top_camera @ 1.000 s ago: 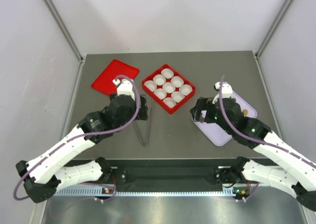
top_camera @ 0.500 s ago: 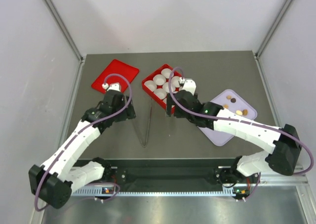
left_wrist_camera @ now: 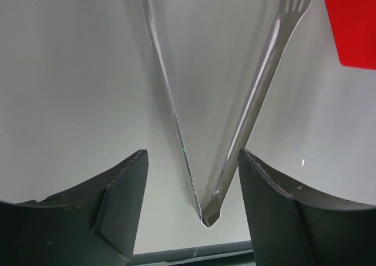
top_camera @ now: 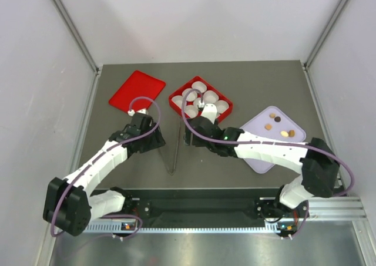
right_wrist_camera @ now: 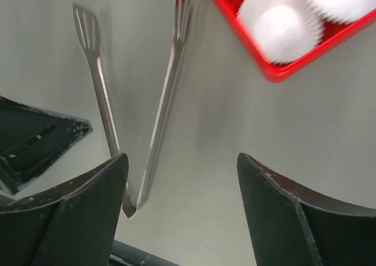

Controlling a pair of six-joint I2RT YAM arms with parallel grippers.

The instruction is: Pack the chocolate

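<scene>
Starting at the left, a flat red lid (top_camera: 136,91) lies on the dark grey bench (top_camera: 235,72). Beside it, a red box (top_camera: 173,101) holds white paper cups (top_camera: 199,87). At the right, a lavender tray (top_camera: 261,160) carries the chocolate (top_camera: 284,133), a few brown and tan pieces. Metal tongs (left_wrist_camera: 207,218) lie near the box; the left jaws stand open astride their hinged end, the right jaws open near one arm of the tongs. Pale walls (top_camera: 200,19) enclose the bench.

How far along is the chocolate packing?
Done: nothing; visible paper cups in the red box look empty, chocolate sits on the purple tray. In hand: left gripper straddles the tongs at the hinge, right gripper is near one arm of the tongs, fingers open, not gripping. Remaining: grasp the tongs, move every piece into cups.
</scene>
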